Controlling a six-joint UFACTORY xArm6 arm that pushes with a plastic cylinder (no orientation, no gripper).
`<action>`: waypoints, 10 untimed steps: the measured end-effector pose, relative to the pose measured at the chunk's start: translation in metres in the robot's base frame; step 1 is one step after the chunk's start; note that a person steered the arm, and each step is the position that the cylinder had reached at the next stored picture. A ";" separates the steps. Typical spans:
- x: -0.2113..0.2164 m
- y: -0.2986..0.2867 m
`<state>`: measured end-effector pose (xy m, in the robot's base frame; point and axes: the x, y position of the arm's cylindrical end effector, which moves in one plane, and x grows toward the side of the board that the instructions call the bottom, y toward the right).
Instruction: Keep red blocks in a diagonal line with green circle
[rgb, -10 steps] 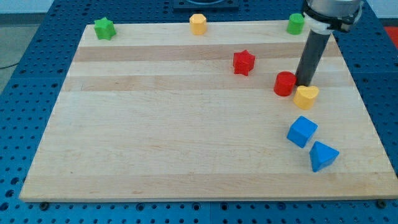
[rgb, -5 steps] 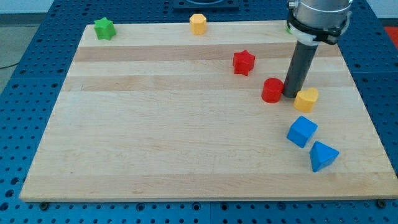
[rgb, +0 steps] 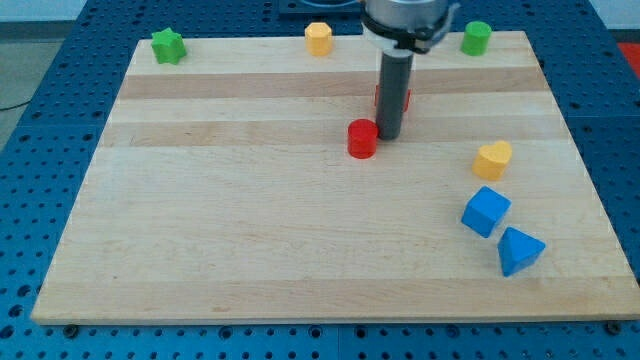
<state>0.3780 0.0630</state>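
Observation:
A red round block (rgb: 362, 139) lies near the middle of the wooden board (rgb: 250, 220). My tip (rgb: 388, 136) touches its right side. A red star block (rgb: 403, 97) is right behind the rod and mostly hidden by it. The green circle block (rgb: 476, 38) stands at the view's top right edge of the board.
A green star block (rgb: 168, 46) sits at the top left and a yellow block (rgb: 318, 39) at the top middle. A yellow heart block (rgb: 492, 159) lies at the right. A blue cube (rgb: 486, 211) and a blue triangle block (rgb: 520, 250) lie below it.
My tip has slid to the view's left, pushing the red round block away from the yellow heart toward the board's middle. The rod now covers the red star.

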 end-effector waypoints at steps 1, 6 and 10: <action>-0.015 -0.004; -0.059 -0.025; -0.071 0.016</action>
<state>0.3070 0.0794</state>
